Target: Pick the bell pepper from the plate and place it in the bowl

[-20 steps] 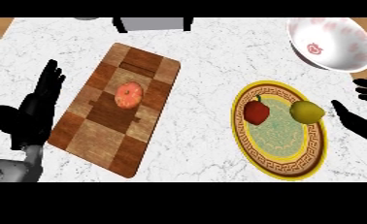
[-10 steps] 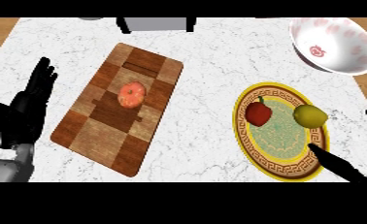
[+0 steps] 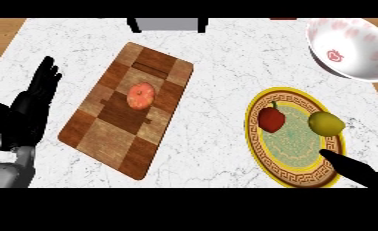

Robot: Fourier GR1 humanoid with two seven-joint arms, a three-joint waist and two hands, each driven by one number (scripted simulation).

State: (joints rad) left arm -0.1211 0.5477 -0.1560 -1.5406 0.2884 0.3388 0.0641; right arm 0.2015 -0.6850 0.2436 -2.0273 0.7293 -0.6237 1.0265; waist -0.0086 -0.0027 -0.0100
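Nearest, at the lower right edge: right hand [image 3: 353, 169] enters as a dark shape, extended fingers lying over the near rim of the plate [image 3: 260, 140]. Only part of it shows; whether the fingers are apart or closed cannot be told. It holds nothing visible.

Lower left: left hand [image 3: 33, 102] over the white marbled worktop [image 3: 214, 50], fingers straight and spread, pointing away, holding nothing. Grey forearm below it at the corner. Hand sits just beside the left edge of the cutting board, not touching it.

Plate: yellow, patterned rim, pale green centre, on the worktop at right. On it, red bell pepper [image 3: 272, 119] on the left part, stem up. Yellow-green fruit [image 3: 325, 123], a lemon by the look, on the right part. The two are apart. The fingertip lies near the lemon, well apart from the pepper.

Centre left: chequered wooden cutting board [image 3: 103, 125], set at an angle. One orange-red round fruit [image 3: 141, 96] rests near its middle.

Far right corner: white bowl [image 3: 347, 45] with red markings inside, partly cut by the edge.

Far edge, centre: a grey object [image 3: 168, 24], only partly seen.
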